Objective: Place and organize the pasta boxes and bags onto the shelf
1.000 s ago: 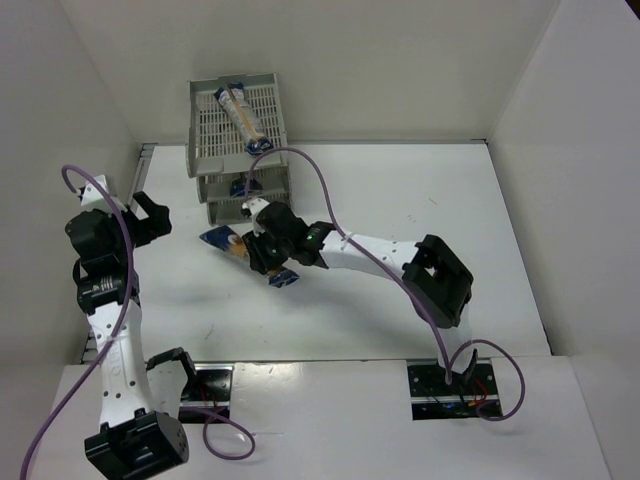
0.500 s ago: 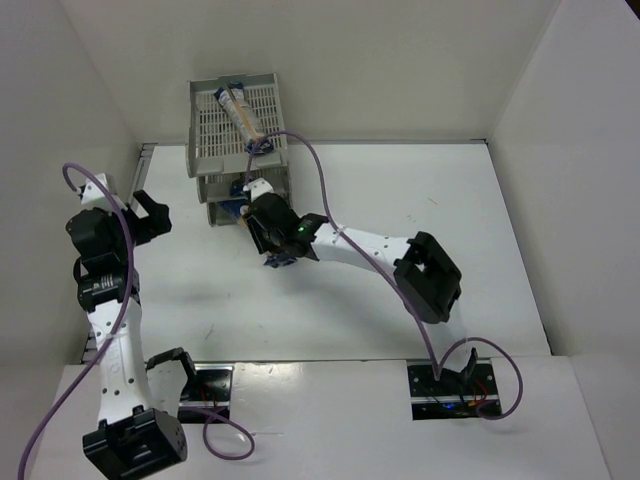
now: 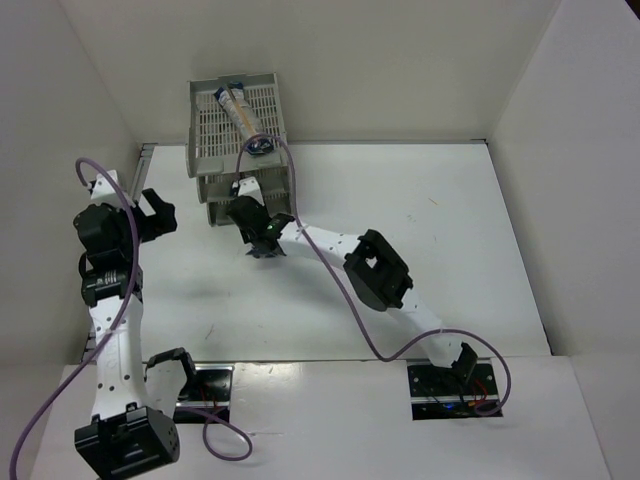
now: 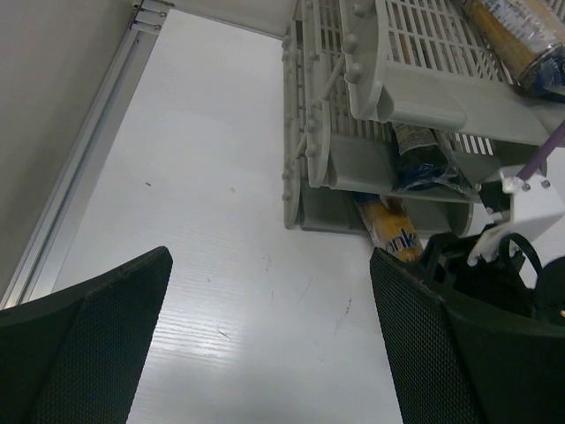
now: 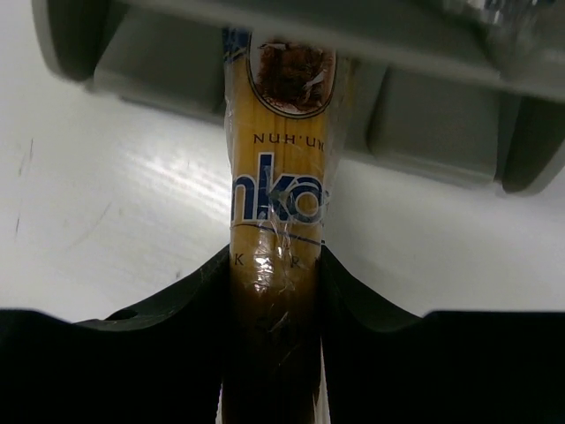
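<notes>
The shelf (image 3: 215,125) is a grey three-tier rack at the back left. One pasta bag (image 3: 243,116) lies diagonally on its top tray. Another bag's dark blue end (image 4: 424,165) sticks out of the middle tier. My right gripper (image 5: 275,340) is shut on a third bag (image 5: 281,190), yellow with blue lettering. That bag's far end with the round label reaches over the lowest tier's front edge (image 5: 424,124). From above, my right gripper (image 3: 258,224) sits right at the shelf's front and hides this bag. My left gripper (image 3: 155,213) hangs open to the shelf's left, holding nothing.
White walls enclose the table on three sides. An aluminium rail (image 4: 88,168) runs along the left wall. A purple cable (image 3: 310,195) arcs from my right wrist over the shelf's front right corner. The right arm's elbow (image 3: 378,272) stands mid-table.
My right arm has carried the bag to the shelf, and its front end now goes into the lowest tier. The left arm has barely shifted.
</notes>
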Controlling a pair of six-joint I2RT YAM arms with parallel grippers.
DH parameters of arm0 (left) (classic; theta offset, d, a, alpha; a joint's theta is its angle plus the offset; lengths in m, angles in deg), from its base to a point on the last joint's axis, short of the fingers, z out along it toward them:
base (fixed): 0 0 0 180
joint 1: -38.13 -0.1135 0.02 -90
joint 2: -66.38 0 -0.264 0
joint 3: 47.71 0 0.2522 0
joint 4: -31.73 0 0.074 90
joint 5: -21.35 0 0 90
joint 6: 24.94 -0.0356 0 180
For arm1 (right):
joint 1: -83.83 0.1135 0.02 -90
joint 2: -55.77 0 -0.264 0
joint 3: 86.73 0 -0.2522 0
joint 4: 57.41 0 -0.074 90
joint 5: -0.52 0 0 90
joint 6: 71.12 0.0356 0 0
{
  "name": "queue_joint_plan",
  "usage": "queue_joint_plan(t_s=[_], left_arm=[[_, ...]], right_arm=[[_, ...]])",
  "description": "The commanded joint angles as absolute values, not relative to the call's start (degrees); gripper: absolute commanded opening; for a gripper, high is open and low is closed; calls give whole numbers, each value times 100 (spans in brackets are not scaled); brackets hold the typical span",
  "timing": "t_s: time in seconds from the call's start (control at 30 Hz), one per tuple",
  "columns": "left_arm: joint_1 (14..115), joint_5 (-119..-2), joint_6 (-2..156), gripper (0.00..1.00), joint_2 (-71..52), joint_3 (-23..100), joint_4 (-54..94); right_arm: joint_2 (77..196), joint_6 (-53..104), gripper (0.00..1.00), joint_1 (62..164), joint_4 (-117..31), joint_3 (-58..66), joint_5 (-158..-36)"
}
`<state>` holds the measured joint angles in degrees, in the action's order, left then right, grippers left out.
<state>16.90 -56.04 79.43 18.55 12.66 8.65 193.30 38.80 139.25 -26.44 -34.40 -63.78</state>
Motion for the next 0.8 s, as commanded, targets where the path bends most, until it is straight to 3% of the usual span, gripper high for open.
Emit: queue_joint_plan(t_s=[0.0, 0.03, 0.07, 0.17, 0.2, 0.3, 0.4, 0.5, 0.67, 0.77], left_arm=[[1783, -5704, 7694, 100, 1743, 1466, 1147], [1844, -5757, 7623, 100, 1743, 1466, 1147], [1897, -5757, 7623, 100, 1691, 1466, 1147], [1897, -5757, 7570, 100, 1629, 1404, 1199], [1897, -5809, 7570, 100, 1629, 1404, 1199], [1897, -5810, 7570, 100, 1629, 1343, 1199], [1897, -5810, 7570, 100, 1681, 1343, 1199], [1949, -5810, 7570, 100, 1813, 1343, 1147], [1950, -5757, 7640, 100, 1944, 1220, 1147], [1950, -5757, 7693, 100, 1945, 1220, 1094]], right_arm=[[19515, 4129, 0, 13833, -3144, -4552, -5329], [19734, 4129, 0, 13833, -3144, -4704, -5240], [19823, 4129, 8, 13833, -3144, -4827, -5239], [19885, 4007, 56, 13833, -3021, -4916, -5440], [19807, 4006, 81, 13833, -2951, -4699, -5563], [19342, 3771, 97, 13833, -2775, -3962, -6300], [18493, 3201, 100, 13833, -2774, -3136, -7292], [17439, 2602, 90, 13833, -2879, -2066, -8506], [16730, 1695, 4, 13965, -2941, -646, -9315], [16879, 1362, 0, 13965, -3143, -302, -9861]])
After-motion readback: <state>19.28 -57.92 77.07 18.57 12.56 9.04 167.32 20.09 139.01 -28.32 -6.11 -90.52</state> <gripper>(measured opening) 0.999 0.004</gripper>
